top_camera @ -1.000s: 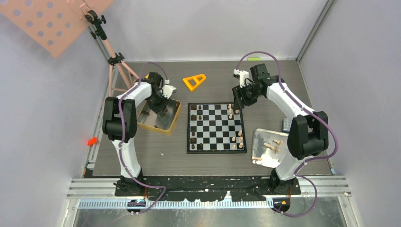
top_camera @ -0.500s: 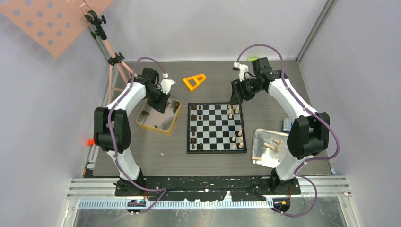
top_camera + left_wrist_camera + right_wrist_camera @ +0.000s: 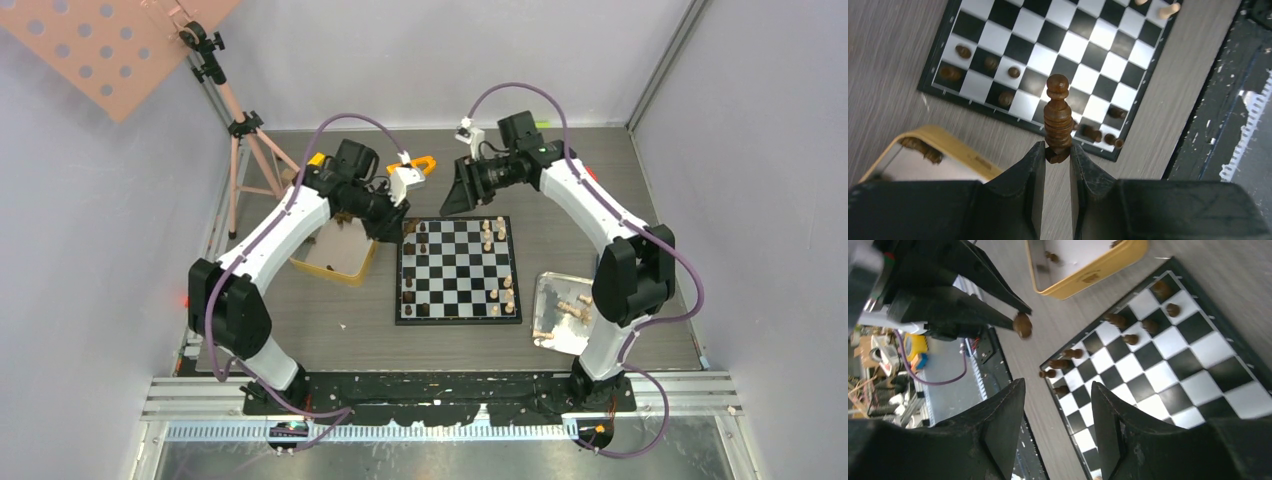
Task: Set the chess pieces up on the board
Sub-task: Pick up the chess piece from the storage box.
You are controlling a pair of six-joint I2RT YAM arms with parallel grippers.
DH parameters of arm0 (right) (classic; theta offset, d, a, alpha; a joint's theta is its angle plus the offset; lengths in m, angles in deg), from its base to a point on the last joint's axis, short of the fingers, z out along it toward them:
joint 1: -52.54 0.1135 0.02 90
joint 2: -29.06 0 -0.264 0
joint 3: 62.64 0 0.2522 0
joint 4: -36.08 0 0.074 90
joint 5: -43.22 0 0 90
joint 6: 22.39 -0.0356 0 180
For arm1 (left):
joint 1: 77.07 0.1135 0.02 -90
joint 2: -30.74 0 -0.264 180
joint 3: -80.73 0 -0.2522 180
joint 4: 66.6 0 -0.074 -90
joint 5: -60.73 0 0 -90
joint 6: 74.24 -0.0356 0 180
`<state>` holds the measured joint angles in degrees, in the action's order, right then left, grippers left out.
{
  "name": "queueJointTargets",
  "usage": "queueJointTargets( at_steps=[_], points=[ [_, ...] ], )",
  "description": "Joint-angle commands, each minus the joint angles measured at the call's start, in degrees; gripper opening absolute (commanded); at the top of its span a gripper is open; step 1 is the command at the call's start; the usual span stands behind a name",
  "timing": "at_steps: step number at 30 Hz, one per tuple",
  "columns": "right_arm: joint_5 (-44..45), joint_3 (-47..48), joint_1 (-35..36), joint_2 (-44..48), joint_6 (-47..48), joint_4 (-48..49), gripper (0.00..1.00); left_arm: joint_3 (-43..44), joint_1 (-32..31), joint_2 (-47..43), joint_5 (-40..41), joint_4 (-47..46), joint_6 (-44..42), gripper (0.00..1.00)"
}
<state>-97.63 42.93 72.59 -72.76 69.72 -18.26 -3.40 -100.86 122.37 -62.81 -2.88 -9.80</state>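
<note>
Left wrist view. Shows the left fingers (image 3: 1057, 150) pinched narrowly on the base of one dark chess piece (image 3: 1058, 112), held slanted and seen against the border of the board (image 3: 1075, 47). Shows the gold tin (image 3: 943, 140) at lower left of the frame.

Right wrist view. Shows the right fingers (image 3: 1058, 390) spread wide, holding nothing, above the surface (image 3: 1063, 335) beside the board's corner.

Top external view. Places the left fingers at the board's upper left corner, moved there from over the tin within the last second. Places the right fingers just past the board's upper edge, withdrawn from its upper right corner.

Judged: pick-up done, transfer under way, placement among the dark pieces (image 3: 408, 245) in the left columns pending. Leaves pale pieces (image 3: 506, 290) at the board's right and more in the silver tray (image 3: 545, 283).
</note>
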Motion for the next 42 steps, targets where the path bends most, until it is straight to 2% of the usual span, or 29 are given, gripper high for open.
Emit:
queueJointTargets(
  at_steps=[1,10,14,19,25,30,36,42],
  points=[
    [-4.1,2.37,3.84,-0.62,-1.96,2.25,0.57,4.54,-2.9,0.51,-3.88,-0.62,0.92,0.03],
    [-6.73,1.37,6.55,-2.63,-3.39,3.01,0.56,4.35,-6.09,1.19,-3.88,-2.3,1.87,0.02],
    [-7.58,1.03,6.58,-3.19,-4.47,4.01,0.49,3.65,-6.18,0.84,-3.99,-2.77,2.24,0.02],
    [-8.77,0.72,6.58,-3.82,-5.4,4.63,0.32,3.26,-6.27,0.73,-3.91,-2.91,2.52,0.02],
    [-9.11,-0.1,6.53,-3.53,-5.7,4.88,0.24,2.59,-6.35,0.39,-3.38,-3.47,3.04,0.02],
    [-8.26,-0.69,6.39,-2.29,-5.54,4.76,0.1,1.73,-6.35,0.13,-2.44,-3.91,3.33,0.02],
    [-4.9,-1.07,4.25,-0.57,-4.94,3.88,0.01,-0.05,-6.27,-0.74,-0.73,-4.42,2.87,0.02],
    [1.3,-1.48,2.19,-0.32,-2.65,1.98,0.01,-3.69,-5.21,-2.69,1.01,-4.77,1.97,0.01]
  ],
)
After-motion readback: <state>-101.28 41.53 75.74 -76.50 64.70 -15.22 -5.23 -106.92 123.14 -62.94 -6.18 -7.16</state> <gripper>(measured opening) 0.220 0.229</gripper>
